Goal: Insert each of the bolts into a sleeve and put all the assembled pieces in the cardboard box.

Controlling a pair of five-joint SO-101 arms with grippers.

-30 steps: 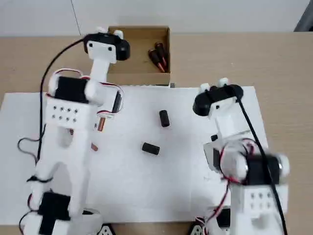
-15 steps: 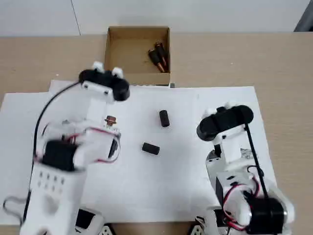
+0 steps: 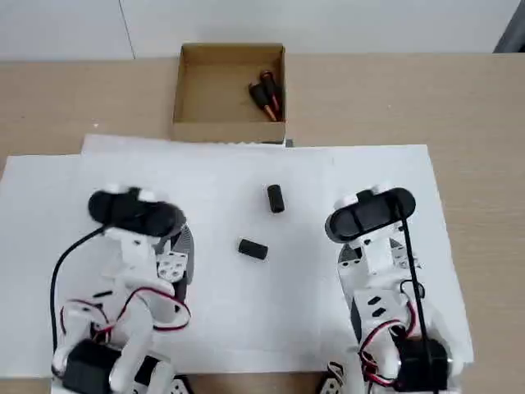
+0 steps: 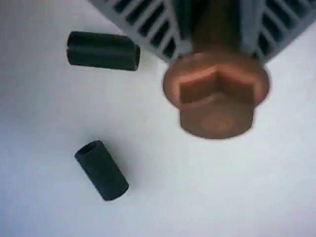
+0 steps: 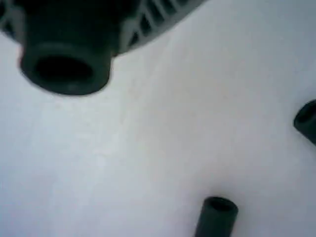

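Both arms sit folded back well short of the cardboard box (image 3: 187,90), the left arm (image 3: 131,215) nearer its left wall and the right arm (image 3: 369,217) out past its right wall, the left gripper (image 4: 217,29) clamped on a copper bolt (image 4: 216,98), head outward, and the right gripper (image 5: 69,17) clamped on a black sleeve (image 5: 64,66), bore outward, so the two axes probably have to be turned to face each other.

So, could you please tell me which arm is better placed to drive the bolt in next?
Left, probably. The left pincer holds a copper bolt, head outward; the right pincer holds a black sleeve with its bore open, so it suits receiving.
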